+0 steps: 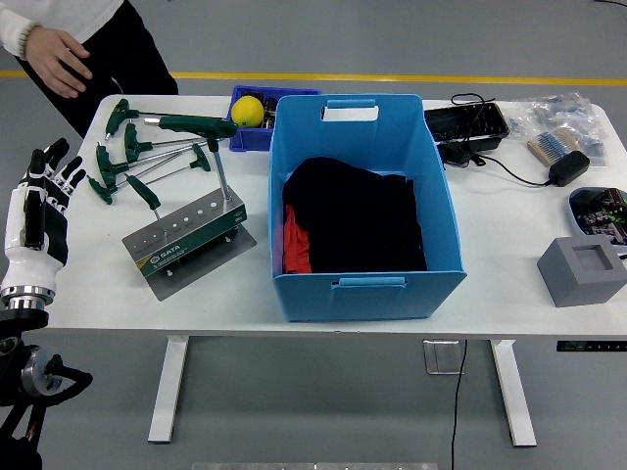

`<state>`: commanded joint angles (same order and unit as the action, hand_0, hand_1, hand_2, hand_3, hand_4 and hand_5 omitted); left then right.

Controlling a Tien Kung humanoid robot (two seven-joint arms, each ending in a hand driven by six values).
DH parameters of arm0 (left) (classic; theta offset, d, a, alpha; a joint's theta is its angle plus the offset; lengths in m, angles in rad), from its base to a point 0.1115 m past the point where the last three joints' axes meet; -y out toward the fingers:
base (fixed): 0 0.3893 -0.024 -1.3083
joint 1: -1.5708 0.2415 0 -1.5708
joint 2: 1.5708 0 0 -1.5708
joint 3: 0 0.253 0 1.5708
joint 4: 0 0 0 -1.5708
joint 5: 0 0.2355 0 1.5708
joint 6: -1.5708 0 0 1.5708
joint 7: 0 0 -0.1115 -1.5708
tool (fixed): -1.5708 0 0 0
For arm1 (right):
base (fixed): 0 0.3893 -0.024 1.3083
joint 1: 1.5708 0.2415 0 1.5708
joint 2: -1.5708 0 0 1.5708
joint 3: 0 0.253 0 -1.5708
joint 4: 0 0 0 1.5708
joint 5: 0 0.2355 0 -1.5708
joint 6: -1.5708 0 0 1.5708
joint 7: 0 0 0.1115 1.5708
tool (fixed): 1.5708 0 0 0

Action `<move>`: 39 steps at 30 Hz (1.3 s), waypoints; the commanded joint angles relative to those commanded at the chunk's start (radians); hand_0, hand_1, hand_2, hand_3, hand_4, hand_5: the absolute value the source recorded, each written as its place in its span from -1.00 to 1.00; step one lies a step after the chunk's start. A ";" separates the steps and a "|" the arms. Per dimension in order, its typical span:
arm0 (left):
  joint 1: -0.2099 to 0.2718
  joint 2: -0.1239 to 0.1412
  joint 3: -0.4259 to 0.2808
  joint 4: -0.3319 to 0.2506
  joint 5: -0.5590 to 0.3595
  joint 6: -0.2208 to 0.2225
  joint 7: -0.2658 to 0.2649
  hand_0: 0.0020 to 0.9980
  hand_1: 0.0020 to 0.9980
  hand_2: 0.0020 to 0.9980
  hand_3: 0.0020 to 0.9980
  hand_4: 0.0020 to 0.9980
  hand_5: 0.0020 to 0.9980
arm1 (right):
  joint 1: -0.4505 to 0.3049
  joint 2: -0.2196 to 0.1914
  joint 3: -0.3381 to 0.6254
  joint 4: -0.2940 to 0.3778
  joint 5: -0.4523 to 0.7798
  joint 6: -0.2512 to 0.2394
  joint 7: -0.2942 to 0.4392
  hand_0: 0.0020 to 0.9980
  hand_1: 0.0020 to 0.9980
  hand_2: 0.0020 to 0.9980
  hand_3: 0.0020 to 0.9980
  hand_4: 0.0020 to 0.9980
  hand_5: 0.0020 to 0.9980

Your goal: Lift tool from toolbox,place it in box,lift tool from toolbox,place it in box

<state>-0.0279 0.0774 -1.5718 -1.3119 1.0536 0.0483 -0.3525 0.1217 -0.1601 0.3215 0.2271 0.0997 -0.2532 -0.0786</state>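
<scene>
Grey floor with a yellow line running across the back, white table (509, 284) up front. Big blue box (364, 284) sitting dead centre, something black (358, 220) piled inside with a bit of red (296, 245) poking out on its left side. Just behind the box's left corner, a small blue bin (245, 140) with a yellow ball (247, 111) in it.

Left of the box: grey metal tool stand (188, 238), tilted a bit, with two green T-handle wrenches (204, 132) standing upright in it. Several more green-handled wrenches (132, 162) fanned out flat on the table behind the stand, handles toward the left edge, none of them in the box.

Right side pretty cluttered: black tray (468, 122) with cables, a charger brick (569, 167) on a cord, clear bags of small parts (558, 113), a brush-looking thing (554, 144), a grey block with a square hollow (582, 269) near the front edge, and some circuit-board gadget (600, 208) at the far right. All well apart from the stand.

Left hand (41, 211) hanging at the table's left edge, held upright, fingers (61, 157) loosely spread, holding nothing and touching no tool. Wrenches near it but apart. Right hand nowhere to be seen.

Person at the far left corner, one bare hand (57, 61) hanging loose above the floor, not touching anything.
</scene>
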 joint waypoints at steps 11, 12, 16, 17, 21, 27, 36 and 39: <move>0.009 0.010 0.002 0.003 0.000 0.000 -0.001 0.72 0.77 0.90 0.67 0.90 0.80 | -0.008 0.000 0.004 0.003 -0.015 -0.003 -0.003 0.28 0.24 0.39 0.12 0.57 0.36; 0.011 0.011 0.000 0.003 0.000 0.000 -0.001 0.72 0.77 0.90 0.67 0.90 0.80 | -0.009 0.001 0.004 0.003 -0.017 -0.003 -0.003 0.28 0.24 0.39 0.12 0.57 0.36; 0.020 0.016 -0.006 0.003 0.000 0.000 -0.002 0.72 0.77 0.90 0.67 0.90 0.80 | -0.016 0.003 0.002 0.002 -0.015 -0.003 -0.003 0.29 0.24 0.40 0.12 0.57 0.36; 0.021 0.017 -0.007 0.003 0.000 0.000 -0.002 0.72 0.77 0.90 0.67 0.90 0.80 | -0.018 0.004 -0.001 0.002 -0.011 -0.002 -0.002 0.29 0.24 0.40 0.12 0.57 0.36; 0.024 0.022 -0.012 0.004 0.009 0.000 -0.003 0.72 0.77 0.90 0.67 0.91 0.80 | -0.024 0.007 -0.001 0.001 -0.015 -0.001 -0.003 0.28 0.24 0.40 0.12 0.57 0.36; 0.025 0.029 -0.007 0.007 0.033 0.003 -0.002 0.72 0.78 0.90 0.68 0.92 0.72 | -0.027 0.011 -0.004 0.002 -0.019 -0.001 -0.003 0.28 0.24 0.40 0.12 0.57 0.36; 0.003 0.038 -0.020 -0.042 0.237 0.027 0.012 0.75 0.84 0.95 0.71 1.00 0.54 | -0.022 0.014 -0.022 0.002 0.011 0.003 0.006 0.29 0.24 0.40 0.12 0.57 0.36; -0.016 0.060 -0.014 -0.079 0.356 0.049 0.047 0.84 0.92 1.00 0.79 1.00 0.47 | -0.021 0.014 -0.028 0.002 0.019 0.005 0.008 0.28 0.24 0.40 0.12 0.57 0.36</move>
<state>-0.0443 0.1377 -1.5859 -1.3904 1.4094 0.0968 -0.3055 0.1006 -0.1461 0.2939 0.2291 0.1188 -0.2484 -0.0707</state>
